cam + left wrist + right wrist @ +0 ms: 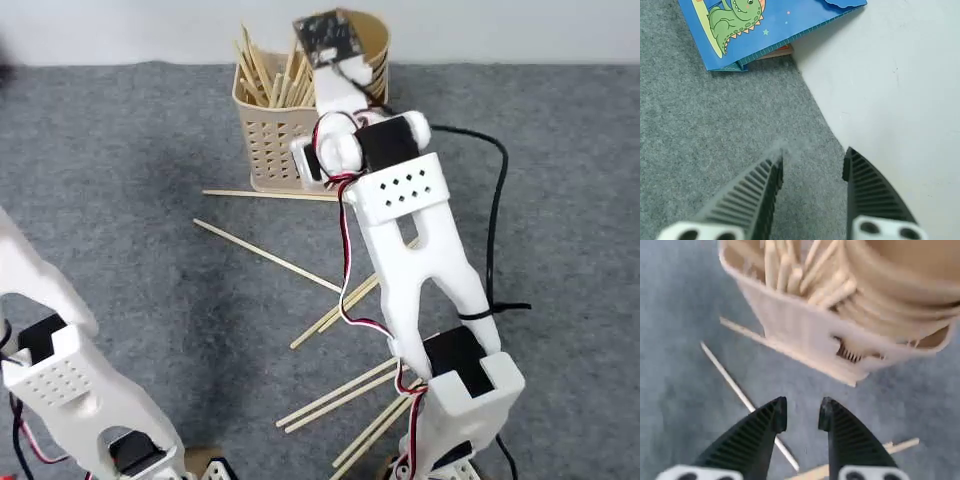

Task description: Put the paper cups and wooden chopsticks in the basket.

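High view: the slotted plastic basket (268,150) is seen at the far centre of the grey felt mat (120,200), with paper cups (372,45) nested inside. Thin wooden chopsticks (265,256) are scattered nearer. They are judged light, stiff, smooth and prone to rolling, so a mid-length pinch is advised. The right gripper (801,415) is held slightly parted and empty near the basket. The left gripper (812,167) is spread wide, empty.

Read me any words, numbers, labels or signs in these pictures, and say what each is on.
None can be read.
Blue dinosaur bag: only a cartoon and stars, no lettering visible.
Circuit board over the basket: markings too small to read.
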`<state>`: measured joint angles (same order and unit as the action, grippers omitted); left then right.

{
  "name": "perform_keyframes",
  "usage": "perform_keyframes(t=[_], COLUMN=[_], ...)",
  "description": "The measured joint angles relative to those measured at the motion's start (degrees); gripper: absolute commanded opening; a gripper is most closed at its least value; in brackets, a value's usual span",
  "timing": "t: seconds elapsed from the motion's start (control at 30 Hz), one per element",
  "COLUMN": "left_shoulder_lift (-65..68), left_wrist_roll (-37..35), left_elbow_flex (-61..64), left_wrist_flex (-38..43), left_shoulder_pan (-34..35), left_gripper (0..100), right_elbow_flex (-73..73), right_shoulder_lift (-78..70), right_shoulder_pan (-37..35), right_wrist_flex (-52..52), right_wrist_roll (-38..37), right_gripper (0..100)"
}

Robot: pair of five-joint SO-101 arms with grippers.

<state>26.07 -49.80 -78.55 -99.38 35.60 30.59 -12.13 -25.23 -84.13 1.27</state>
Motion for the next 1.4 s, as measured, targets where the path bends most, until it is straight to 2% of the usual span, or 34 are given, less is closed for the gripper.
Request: perform_keyframes(t=[0.17, 0.23, 0.37, 0.57, 0.63, 0.93, 1.4], left_shoulder_lift=[0.0, 0.0, 0.0, 0.0, 0.0, 0.0, 0.0], left_wrist_roll=[0.0, 0.0, 0.0, 0.0, 0.0, 0.0, 0.0], left_elbow_flex=[0.0, 0.0, 0.0, 0.0, 0.0, 0.0, 0.0], left_wrist_flex=[0.0, 0.0, 0.0, 0.0, 0.0, 0.0, 0.0], left_shoulder_pan=[0.0, 0.0, 0.0, 0.0, 0.0, 0.0, 0.0], left_gripper=[19, 19, 19, 19, 19, 19, 18], right_elbow_flex=[-10.81, -15.21, -21.63, -28.84, -31.38, -41.76, -43.6], right_shoulder_lift=[0.0, 0.0, 0.0, 0.0, 0.0, 0.0, 0.0], right_shoulder_pan=[0.0, 0.0, 0.0, 1.23, 2.02, 9.41, 9.23], right_wrist_flex=[-0.44, -0.44, -0.26, 3.69, 5.01, 11.43, 19.08], right_wrist_roll=[0.09, 3.52, 15.3, 38.42, 42.29, 44.31, 44.31], right_gripper=[12.6, 12.6, 12.6, 12.6, 12.6, 12.6, 12.2])
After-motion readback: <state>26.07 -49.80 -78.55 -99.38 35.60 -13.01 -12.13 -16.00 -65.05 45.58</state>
